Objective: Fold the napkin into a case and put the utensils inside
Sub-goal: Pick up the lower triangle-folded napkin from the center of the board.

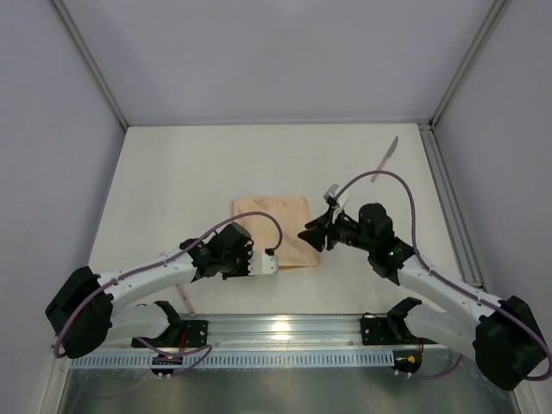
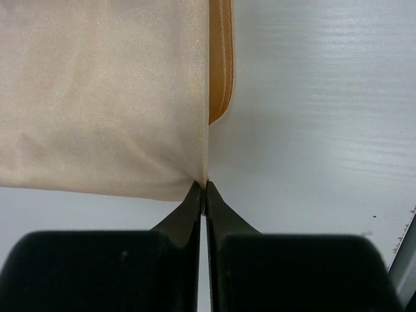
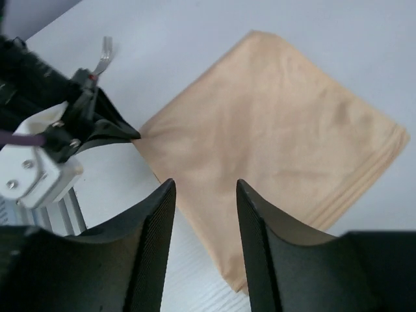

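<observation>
The peach-orange napkin [image 1: 274, 228] lies folded into a flat layered square in the middle of the table. My left gripper [image 1: 278, 262] is shut on its near corner; the left wrist view shows the tips pinching the cloth's corner [image 2: 205, 188], with the napkin [image 2: 97, 97] spread beyond. My right gripper [image 1: 309, 235] stands open at the napkin's right edge, its jaws over the cloth [image 3: 273, 130] with nothing between them [image 3: 205, 185]. The knife [image 1: 387, 155] lies far right at the back. The fork [image 1: 182, 300] lies by the left arm; its tines [image 3: 104, 53] show in the right wrist view.
A metal rail [image 1: 285, 329] runs along the near edge between the arm bases. Grey enclosure walls surround the table, with a metal frame strip [image 1: 448, 198] along the right side. A purple cable [image 1: 397, 185] loops above the right arm.
</observation>
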Controlling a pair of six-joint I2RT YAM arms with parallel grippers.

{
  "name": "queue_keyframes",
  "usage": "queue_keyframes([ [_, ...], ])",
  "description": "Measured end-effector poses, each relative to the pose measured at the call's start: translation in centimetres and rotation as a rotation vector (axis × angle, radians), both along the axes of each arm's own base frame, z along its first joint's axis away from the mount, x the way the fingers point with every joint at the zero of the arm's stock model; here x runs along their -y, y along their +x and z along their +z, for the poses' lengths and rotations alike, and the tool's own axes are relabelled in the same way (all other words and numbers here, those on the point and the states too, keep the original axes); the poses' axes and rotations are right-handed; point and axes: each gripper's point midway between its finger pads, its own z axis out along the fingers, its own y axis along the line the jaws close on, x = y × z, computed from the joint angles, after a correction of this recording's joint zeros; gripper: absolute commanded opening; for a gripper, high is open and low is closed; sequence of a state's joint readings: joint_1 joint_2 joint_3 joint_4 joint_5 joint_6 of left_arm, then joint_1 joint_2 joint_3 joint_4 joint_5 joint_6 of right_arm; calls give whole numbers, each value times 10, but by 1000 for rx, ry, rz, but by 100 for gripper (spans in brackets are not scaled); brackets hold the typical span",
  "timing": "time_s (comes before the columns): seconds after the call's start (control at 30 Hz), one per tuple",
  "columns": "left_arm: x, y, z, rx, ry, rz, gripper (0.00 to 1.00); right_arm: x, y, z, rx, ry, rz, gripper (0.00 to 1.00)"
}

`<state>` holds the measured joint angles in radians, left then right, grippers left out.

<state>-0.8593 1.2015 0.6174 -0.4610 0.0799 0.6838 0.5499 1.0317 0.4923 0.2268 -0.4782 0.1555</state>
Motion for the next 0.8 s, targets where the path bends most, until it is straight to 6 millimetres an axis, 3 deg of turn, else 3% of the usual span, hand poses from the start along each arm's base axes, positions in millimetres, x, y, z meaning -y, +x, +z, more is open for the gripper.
queue_keyframes([
  [0.07,0,1,3,-10,-11,4,0,-8,-15,16,173,17,60,60],
  [0.13,1,0,6,-19,-18,3,0,-14,-39,16,340,24,138,65],
  [0.2,2,-1,7,-28,-23,0,0,-15,-61,-4,443,3,201,69],
  [0.3,3,-4,8,-47,-26,-6,0,-11,-75,-41,517,-100,246,70],
  [0.4,3,-6,9,-59,-29,-11,0,-22,-84,-53,596,-178,287,72],
  [0.67,5,-10,9,-89,-39,-17,0,-48,-84,-86,617,-277,256,83],
  [0.8,5,-12,8,-100,-43,-19,0,-63,-76,-89,639,-275,201,87],
])
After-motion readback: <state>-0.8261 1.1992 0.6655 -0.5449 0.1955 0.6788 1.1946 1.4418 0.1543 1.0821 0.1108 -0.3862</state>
